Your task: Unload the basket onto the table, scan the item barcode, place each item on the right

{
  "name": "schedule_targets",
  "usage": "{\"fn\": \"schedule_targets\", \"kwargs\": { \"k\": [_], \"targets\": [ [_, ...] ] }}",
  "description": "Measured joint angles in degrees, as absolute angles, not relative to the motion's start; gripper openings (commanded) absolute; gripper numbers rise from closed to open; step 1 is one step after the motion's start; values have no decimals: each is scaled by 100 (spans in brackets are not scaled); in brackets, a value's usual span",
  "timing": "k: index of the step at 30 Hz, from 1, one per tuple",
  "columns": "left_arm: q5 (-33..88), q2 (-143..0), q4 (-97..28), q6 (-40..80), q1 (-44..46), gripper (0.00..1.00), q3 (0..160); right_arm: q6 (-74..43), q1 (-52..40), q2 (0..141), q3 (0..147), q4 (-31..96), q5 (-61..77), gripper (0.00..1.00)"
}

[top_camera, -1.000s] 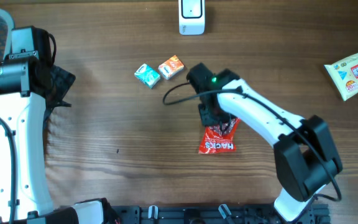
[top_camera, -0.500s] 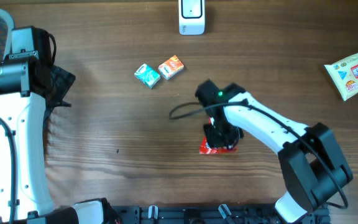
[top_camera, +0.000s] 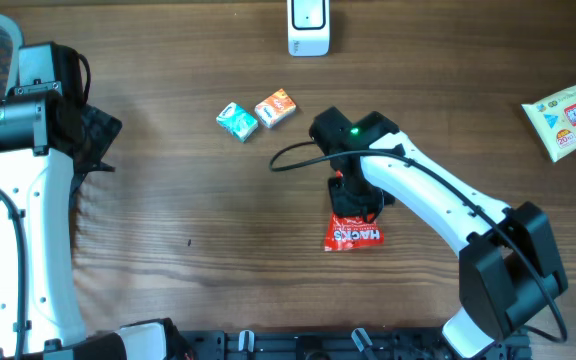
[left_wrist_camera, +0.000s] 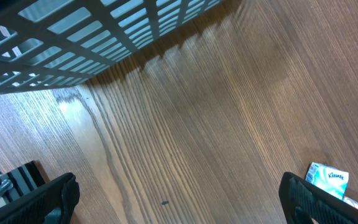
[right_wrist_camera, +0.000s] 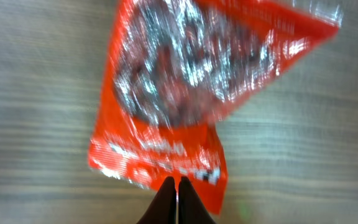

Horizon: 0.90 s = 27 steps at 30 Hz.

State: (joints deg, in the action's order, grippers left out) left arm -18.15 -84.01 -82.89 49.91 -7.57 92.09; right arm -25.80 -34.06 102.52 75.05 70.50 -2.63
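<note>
Right gripper [right_wrist_camera: 177, 186]: fingers pressed together, holding nothing, above the red snack packet [top_camera: 354, 233], which lies on the wooden table [top_camera: 188, 220] near its centre, lettering visible. Beyond it, a teal box [top_camera: 237, 120] and an orange box [top_camera: 276, 108] side by side; a white scanner [top_camera: 308, 26] at the far edge; a wipes pack [top_camera: 573, 110] at the right edge. Left gripper [left_wrist_camera: 178, 186]: fingers spread wide, holding nothing, above bare wood on the left

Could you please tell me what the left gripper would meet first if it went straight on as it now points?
Most likely the bare table: the open left gripper points at plain wood. The grille lies beyond that line and the tissue pack off to one side. Depth is unclear.
</note>
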Motion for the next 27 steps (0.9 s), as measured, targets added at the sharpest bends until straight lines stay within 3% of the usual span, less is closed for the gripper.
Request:
{"fn": "schedule_targets", "kwargs": {
  "k": [10, 19, 27],
  "targets": [
    [-1813, -8401, -8287, 4991, -757, 100, 9209, -2847, -3406, 10252, 5846, 5957, -97, 4],
    [-1815, -8401, -8291, 4991, -757, 100, 9209, -3190, -3402, 10278, 6928, 7196, -910, 4],
    [-1813, -8401, -8291, 4991, -757, 100, 9209, -2978, -3402, 10274, 6499, 5878, -650, 4]
  ]
}}
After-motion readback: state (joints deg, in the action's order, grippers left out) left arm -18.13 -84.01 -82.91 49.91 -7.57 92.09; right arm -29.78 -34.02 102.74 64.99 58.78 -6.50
